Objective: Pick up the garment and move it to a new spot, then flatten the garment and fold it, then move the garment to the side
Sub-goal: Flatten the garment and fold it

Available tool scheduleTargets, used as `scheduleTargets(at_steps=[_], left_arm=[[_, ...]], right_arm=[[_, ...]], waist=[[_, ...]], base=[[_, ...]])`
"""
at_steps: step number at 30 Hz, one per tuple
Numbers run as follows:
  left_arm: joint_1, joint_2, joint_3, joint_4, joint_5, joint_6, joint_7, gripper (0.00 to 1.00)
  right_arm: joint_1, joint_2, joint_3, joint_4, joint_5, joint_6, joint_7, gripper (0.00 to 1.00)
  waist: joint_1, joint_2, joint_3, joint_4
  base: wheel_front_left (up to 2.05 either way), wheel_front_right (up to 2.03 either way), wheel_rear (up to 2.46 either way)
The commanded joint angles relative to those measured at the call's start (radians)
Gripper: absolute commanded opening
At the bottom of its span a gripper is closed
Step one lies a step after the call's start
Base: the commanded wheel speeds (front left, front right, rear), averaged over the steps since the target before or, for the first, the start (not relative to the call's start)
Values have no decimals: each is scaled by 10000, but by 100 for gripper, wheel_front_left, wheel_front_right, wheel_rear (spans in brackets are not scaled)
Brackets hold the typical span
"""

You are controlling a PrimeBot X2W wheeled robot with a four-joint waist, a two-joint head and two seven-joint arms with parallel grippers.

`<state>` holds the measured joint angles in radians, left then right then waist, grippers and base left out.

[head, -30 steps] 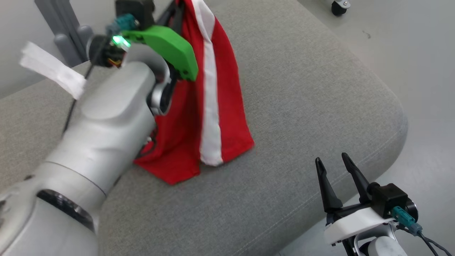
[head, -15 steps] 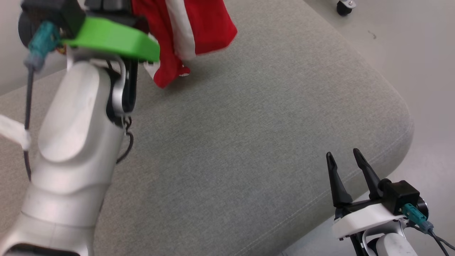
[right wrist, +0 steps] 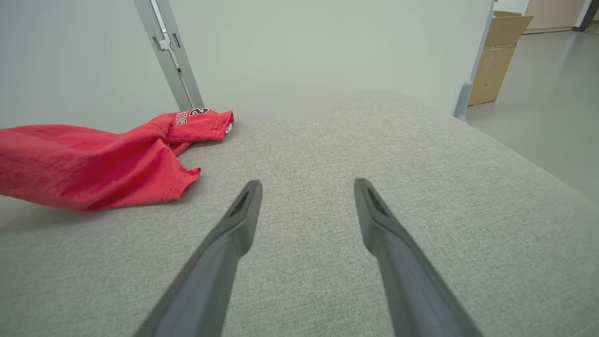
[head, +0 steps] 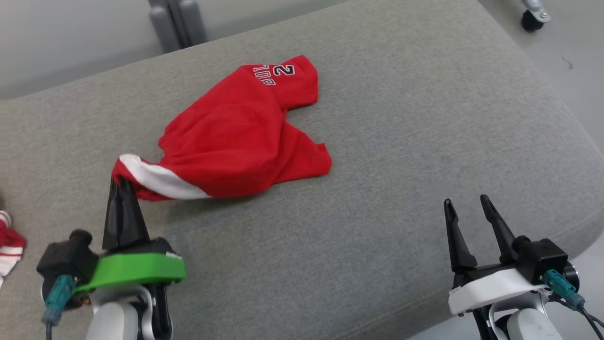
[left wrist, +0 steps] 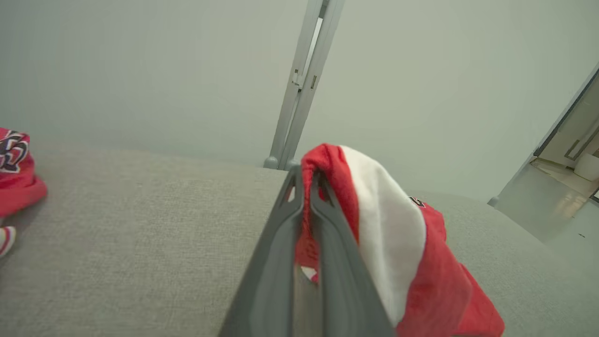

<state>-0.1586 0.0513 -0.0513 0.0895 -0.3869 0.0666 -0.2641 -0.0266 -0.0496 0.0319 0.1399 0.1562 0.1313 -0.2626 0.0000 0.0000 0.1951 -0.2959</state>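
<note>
Your shirt [head: 245, 137] lies crumpled mid-cushion [head: 401, 118] with its white-striped corner pinched in the closed left gripper [head: 121, 183]. The right gripper [head: 466, 200] hangs well apart from it, jaws wide, holding nothing. Another red piece [head: 9, 245] is cut off at the left edge. The cushion is coarse grey weave, the shirt thin and creased, and its print is hard to read past a "2".

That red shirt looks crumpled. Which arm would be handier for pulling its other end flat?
Probably the right. The right claw is open and free, on the side of the shirt's loose end. The left claw is shut on the white-striped edge, so it can only anchor.
</note>
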Motion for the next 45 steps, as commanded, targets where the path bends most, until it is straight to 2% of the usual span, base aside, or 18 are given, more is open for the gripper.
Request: scheduleTargets(at_steps=[1,4,8,9,11,12,17,22,26,31,33,37,41,45], left_arm=[[471,-1,-16,-108,-280,100,-4,0],[1252,3,-58,-284,-595,168,-4,0],[2015,0,-405,-250,-790,45,-4,0],[2109,-1,-492,-226,-683,37,-4,15],[2391,3,-705,-84,-709,-24,-4,77],[2527,6,-789,-24,-671,-49,-4,100],[3108,7,-782,138,-246,14,-4,100],[3715,6,-11,-520,581,276,-3,100],[3199,1,76,-1265,1238,-21,-3,100],[1944,3,-1212,-964,1706,-759,2,100],[837,9,-2310,15,1973,-1129,5,100],[-540,18,-3691,1459,1956,-1423,362,100],[-1605,27,-4709,2780,1464,-1390,773,100],[-2529,25,-5152,4080,927,-797,1203,100]], right_arm=[[25,-16,-11,-24,-101,-10,-33,100],[60,-16,-4,-31,-203,-12,-33,100],[235,-13,-45,-33,-328,-10,-33,100],[253,-16,-59,-35,-360,-12,-33,100],[268,-17,-58,-33,-412,-12,-34,100],[297,-17,-68,-26,-433,-10,-33,100],[345,-17,-67,-30,-471,-10,-33,100],[365,-16,-36,-39,-454,-10,-34,100],[303,-13,23,-22,-352,-10,-33,100],[146,-17,312,40,-223,-12,-33,100],[-16,-14,462,41,-130,-12,-33,100],[-171,-16,618,71,-23,-12,-34,100],[-256,-10,694,96,112,-10,-34,100],[-270,-10,701,109,258,-10,-34,100]], waist=[[0,0,8,670],[0,0,-49,977],[0,0,-152,1324],[0,0,-165,1391],[0,0,-199,1498],[0,0,-218,1541],[0,0,-303,1605],[0,0,-336,1533],[0,0,-321,1441],[0,0,-264,1137],[0,0,-149,794],[0,0,7,220],[0,0,153,-371],[0,0,296,-835]], base=[[0,0,0],[0,0,0],[0,0,0],[0,0,0],[0,0,0],[0,0,0],[0,0,0],[0,0,0],[0,0,0],[0,0,0],[0,0,0],[0,0,0],[0,0,0],[0,0,0]])
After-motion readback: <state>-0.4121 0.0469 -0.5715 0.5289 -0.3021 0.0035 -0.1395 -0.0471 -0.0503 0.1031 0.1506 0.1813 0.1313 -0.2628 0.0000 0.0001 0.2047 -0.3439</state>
